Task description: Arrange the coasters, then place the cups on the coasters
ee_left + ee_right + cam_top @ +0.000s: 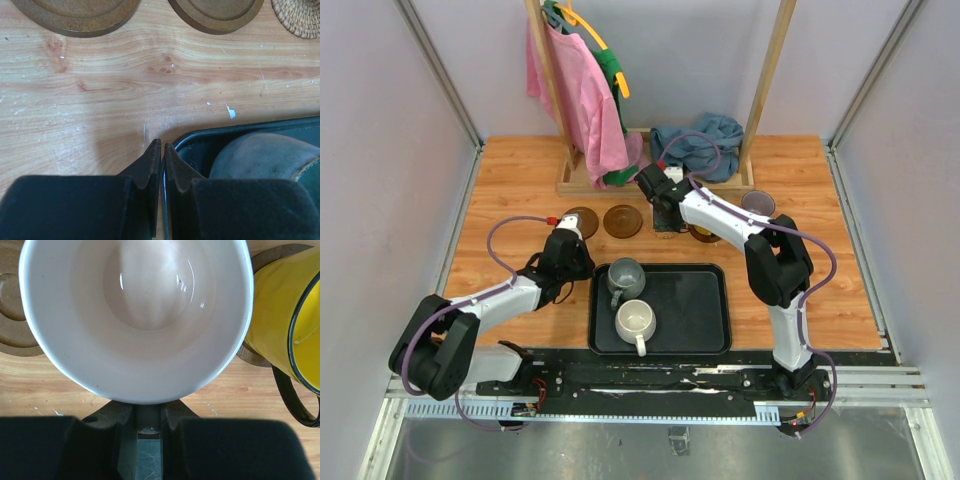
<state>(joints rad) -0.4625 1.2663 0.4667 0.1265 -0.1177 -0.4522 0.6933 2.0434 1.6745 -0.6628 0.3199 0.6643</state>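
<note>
In the smooth black tray [705,300], the white cup [636,320] and the dark grey cup [625,278] are not yet moved. Your left gripper [163,150] is clenched on the tray's left rim. Beyond the tray, two round dark wood coasters [622,220] lie bare. There your right gripper [149,412] grasps the glossy pale pink cup [135,315], beside the yellow cup [280,315] on its coaster. Beyond the tray's right corner, the lavender cup [758,203] looks placed.

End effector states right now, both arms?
Left end effector: closed at the black tray; whether it grips the rim cannot be told.
Right end effector: closed, holding the pale pink cup.
</note>
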